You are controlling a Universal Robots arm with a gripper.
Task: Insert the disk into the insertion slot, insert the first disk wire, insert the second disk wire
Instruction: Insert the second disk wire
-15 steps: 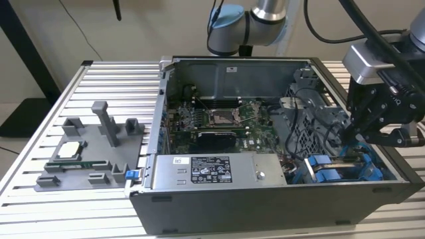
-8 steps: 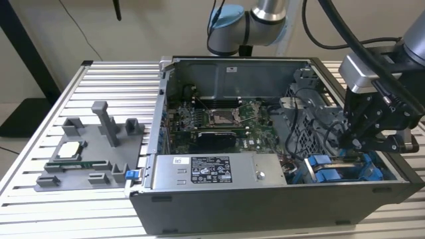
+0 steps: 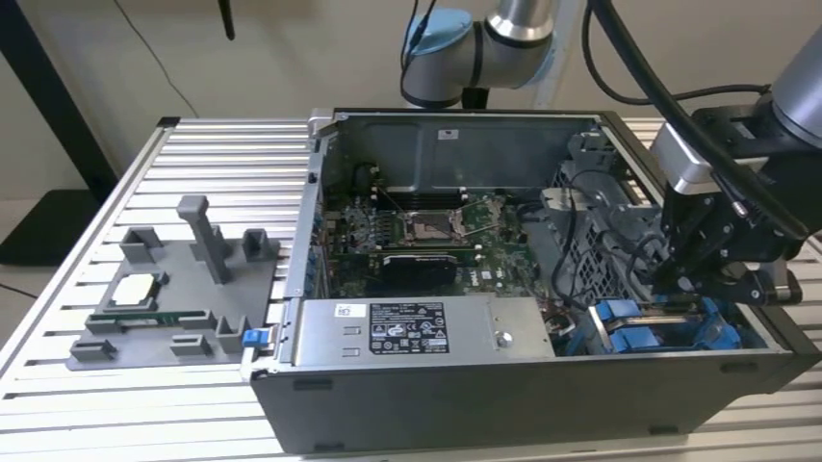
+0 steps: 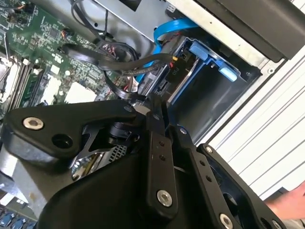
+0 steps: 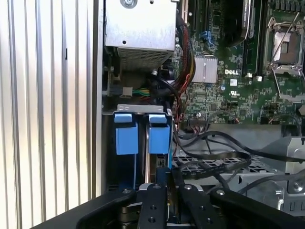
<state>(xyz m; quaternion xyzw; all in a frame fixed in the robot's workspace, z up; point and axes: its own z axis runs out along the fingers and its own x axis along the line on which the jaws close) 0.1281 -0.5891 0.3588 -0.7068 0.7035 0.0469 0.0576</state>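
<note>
The disk sits in its blue carrier inside the insertion slot, a grey metal drive cage at the case's front corner on the exterior view's right. Two blue carrier tabs stand side by side in the first wrist view. My gripper reaches down into the case just above that cage. Its black fingers stand close together, and the gripper pinches a black disk wire near its plug. The gripper is in line with the blue carriers.
The silver power-supply box lies along the case's front, and the motherboard sits behind it. Loose black cables and a blue flat cable cross near the cage. A grey fixture stands on the slatted table. A hand shows at one corner.
</note>
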